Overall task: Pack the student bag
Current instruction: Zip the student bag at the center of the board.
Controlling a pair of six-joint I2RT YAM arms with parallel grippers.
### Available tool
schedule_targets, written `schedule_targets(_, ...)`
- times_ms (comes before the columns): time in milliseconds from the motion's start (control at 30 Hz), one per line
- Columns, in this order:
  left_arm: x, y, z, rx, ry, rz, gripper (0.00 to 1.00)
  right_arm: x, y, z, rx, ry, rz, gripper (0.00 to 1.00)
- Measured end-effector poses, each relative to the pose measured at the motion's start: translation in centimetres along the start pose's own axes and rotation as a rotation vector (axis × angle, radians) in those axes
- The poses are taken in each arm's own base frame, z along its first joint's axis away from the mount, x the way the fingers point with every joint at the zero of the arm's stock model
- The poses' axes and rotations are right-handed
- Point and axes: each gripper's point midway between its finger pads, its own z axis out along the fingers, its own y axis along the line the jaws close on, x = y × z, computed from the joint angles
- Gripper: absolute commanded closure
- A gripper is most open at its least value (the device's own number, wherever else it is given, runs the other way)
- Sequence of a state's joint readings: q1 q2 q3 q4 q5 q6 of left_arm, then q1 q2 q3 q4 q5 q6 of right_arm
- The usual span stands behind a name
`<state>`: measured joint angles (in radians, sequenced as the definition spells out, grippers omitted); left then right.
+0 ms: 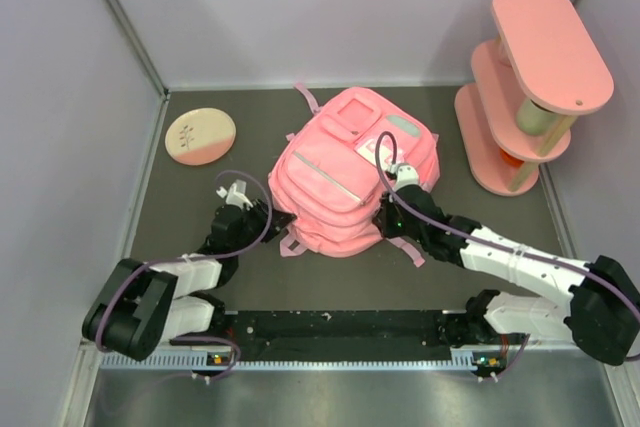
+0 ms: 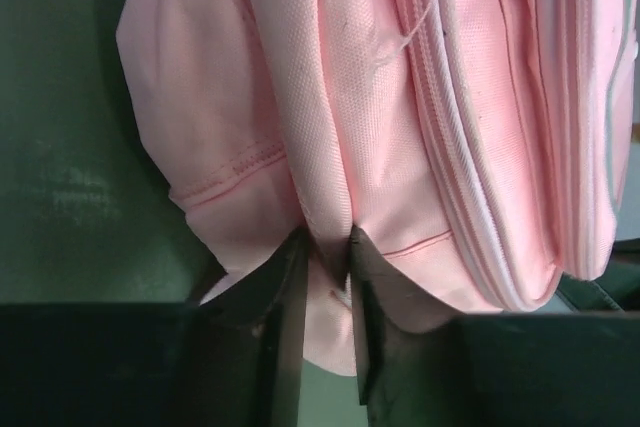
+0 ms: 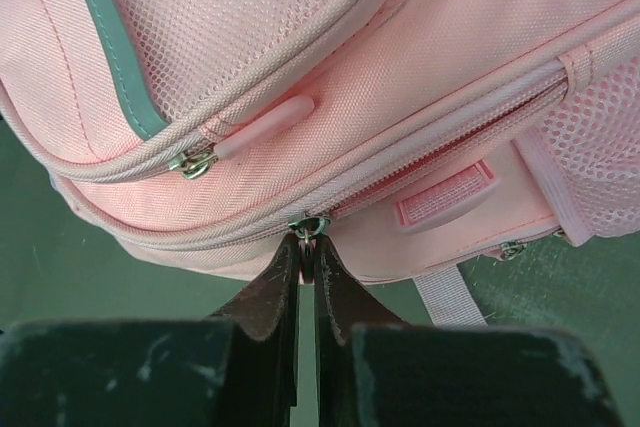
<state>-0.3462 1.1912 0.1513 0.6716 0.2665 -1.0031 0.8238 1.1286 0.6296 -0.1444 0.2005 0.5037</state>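
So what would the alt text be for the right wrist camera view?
The right claw is pinched shut on a metal zipper pull of the pink student bag, which fills the view. A second zipper sits to its left.

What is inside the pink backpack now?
Its contents cannot be seen: the fabric of the backpack covers them and no opening shows. Only the outside is visible, where the right fingers pinch a zipper pull.

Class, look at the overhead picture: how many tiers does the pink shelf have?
3, stacked at the far right: top tier, middle tier beneath it, bottom tier lowest. None appears hidden.
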Motion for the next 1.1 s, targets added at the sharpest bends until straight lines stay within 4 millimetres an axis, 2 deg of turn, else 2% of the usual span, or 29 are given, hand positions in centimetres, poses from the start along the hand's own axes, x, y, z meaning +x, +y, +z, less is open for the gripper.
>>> schedule_targets(33,-0.1,0.1,0.2,-0.001,-0.002,-0.003,1.0,0.1,0.0,-0.1,-0.003,-0.002,0.004,1.0)
schedule_targets(267,-1.0,-0.1,0.2,0.011,-0.03,-0.001,1.0,-0.4,-0.5,-0.6,0.018,-0.03,0.014,1.0)
schedule_targets(467,-2.9,-1.1,-2.6,0.002,-0.097,0.07,1.0,-1.7,-2.6,-0.7,0.07,-0.054,0.026,1.0)
schedule_targets(600,-3.8,0.1,-4.0,-0.052,-0.122,0.093,1.0,-2.8,-4.3,-0.2,0.113,-0.059,0.033,1.0)
schedule_targets(700,-3.8,0.7,-4.5,-0.068,-0.108,0.084,1.0,-2.6,-4.5,0.1,0.11,-0.04,0.031,1.0)
schedule_targets(733,-3.7,0.8,-4.5,-0.067,-0.101,0.081,1.0,-2.5,-4.5,0.1,0.111,-0.035,0.03,0.9)
schedule_targets(767,-3.6,0.8,-4.5,-0.064,-0.097,0.081,1.0,-2.4,-4.5,0.2,0.109,-0.031,0.027,0.67)
schedule_targets(833,-3.6,0.7,-4.6,-0.058,-0.093,0.081,1.0,-2.4,-4.8,0.2,0.116,-0.029,0.027,0.39)
schedule_targets(867,-3.7,0.9,-4.6,-0.065,-0.098,0.083,1.0,-2.5,-5.5,0.2,0.147,-0.034,0.029,0.21)
schedule_targets(967,-4.3,1.6,-4.7,-0.092,-0.119,0.081,1.0,-2.6,-8.0,-0.2,0.251,-0.046,0.061,0.08)
schedule_targets(1100,-4.3,1.5,-5.0,-0.09,-0.122,0.09,1.0,-2.6,-9.1,-1.8,0.285,-0.097,0.149,0.04)
